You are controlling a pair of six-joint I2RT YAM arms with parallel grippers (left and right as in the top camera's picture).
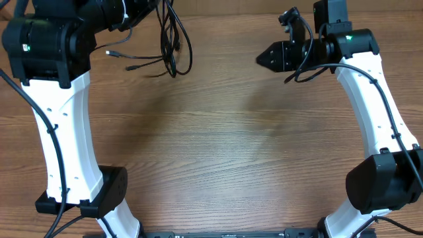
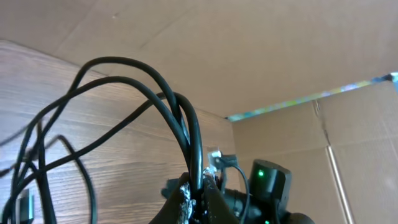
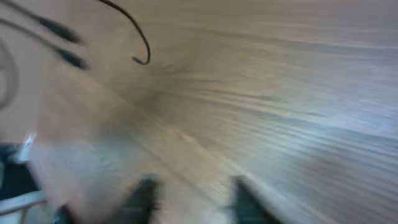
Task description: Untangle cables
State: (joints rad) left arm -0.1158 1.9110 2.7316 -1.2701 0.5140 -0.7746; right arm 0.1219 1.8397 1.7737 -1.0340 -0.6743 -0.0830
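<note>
The cables point(image 1: 178, 46) are thin black cords hanging in loops at the back left, and two plug ends point(image 1: 129, 67) hang above the wood. In the left wrist view the same cables point(image 2: 124, 81) arch up out of my left gripper point(image 2: 200, 196), which is shut on the bunch. My right gripper point(image 1: 260, 59) hovers above the table right of the bunch, pointing toward it and well apart from it. The right wrist view is blurred: the right gripper point(image 3: 193, 194) has its fingers apart with only wood between them. A cable end point(image 3: 142, 45) curls far ahead.
The wooden table point(image 1: 218, 145) fills the view. My white arms stand at the left point(image 1: 63, 139) and right point(image 1: 377, 106) sides. Brown cardboard walls point(image 2: 280, 50) rise behind the table. The right arm's black wrist with a green light point(image 2: 268, 180) shows behind the left fingers.
</note>
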